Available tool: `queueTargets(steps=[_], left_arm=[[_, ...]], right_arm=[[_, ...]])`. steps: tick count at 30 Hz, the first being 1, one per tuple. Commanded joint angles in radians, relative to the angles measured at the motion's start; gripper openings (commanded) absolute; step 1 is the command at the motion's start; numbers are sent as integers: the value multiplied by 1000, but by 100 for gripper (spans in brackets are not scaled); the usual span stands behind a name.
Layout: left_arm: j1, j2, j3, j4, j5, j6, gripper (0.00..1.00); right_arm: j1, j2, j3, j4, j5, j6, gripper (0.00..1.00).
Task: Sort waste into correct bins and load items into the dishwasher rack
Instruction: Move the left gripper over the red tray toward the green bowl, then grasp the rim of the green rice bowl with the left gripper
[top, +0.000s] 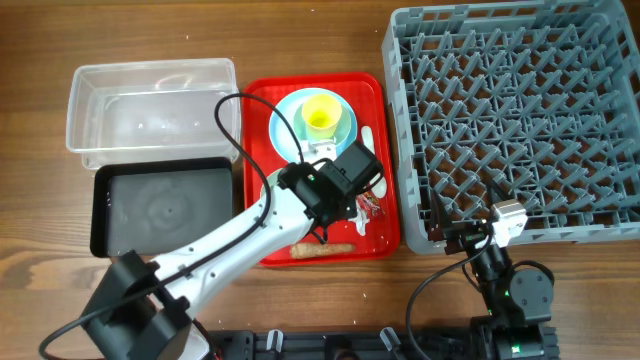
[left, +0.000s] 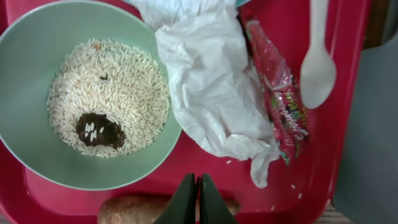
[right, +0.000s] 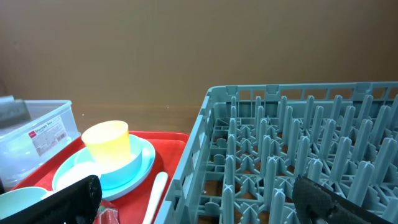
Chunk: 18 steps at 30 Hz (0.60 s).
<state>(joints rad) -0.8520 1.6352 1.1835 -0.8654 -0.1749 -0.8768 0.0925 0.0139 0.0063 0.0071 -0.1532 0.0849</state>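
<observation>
A pale green bowl (left: 25, 74) holds white rice grains (left: 118, 81) and a dark food bit (left: 99, 129) on the red tray. Beside it lie a crumpled white tissue (left: 211, 81), a red snack wrapper (left: 280, 93) and a white spoon (left: 317, 62). My left gripper (left: 199, 186) is shut and empty, just above a brown stick (left: 124, 210) at the tray's front; in the overhead view the gripper (top: 325, 232) is mostly hidden under its wrist. A yellow cup (right: 107, 142) stands on a light blue plate (right: 134, 168). My right gripper (right: 199, 202) is open and empty at the grey rack's (top: 520, 120) front left corner. A light blue cup shows under the yellow cup.
A clear tub (top: 150, 75) and a black tray (top: 100, 210) sit left of the red tray (top: 385, 200). The left arm crosses from the bottom left over the black tray's corner. The rack wall (right: 199, 149) stands right beside the red tray.
</observation>
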Motion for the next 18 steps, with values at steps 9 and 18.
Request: queueTargets(steps=[9,18], left_arm=[[-27,144,-53,100,36,10,4],[-27,182,-53,83,-68,5,4]], right_arm=[[-1,-3,-1,4,-5,-4,100],[-1,-3,-1,4,-5,-4,100]])
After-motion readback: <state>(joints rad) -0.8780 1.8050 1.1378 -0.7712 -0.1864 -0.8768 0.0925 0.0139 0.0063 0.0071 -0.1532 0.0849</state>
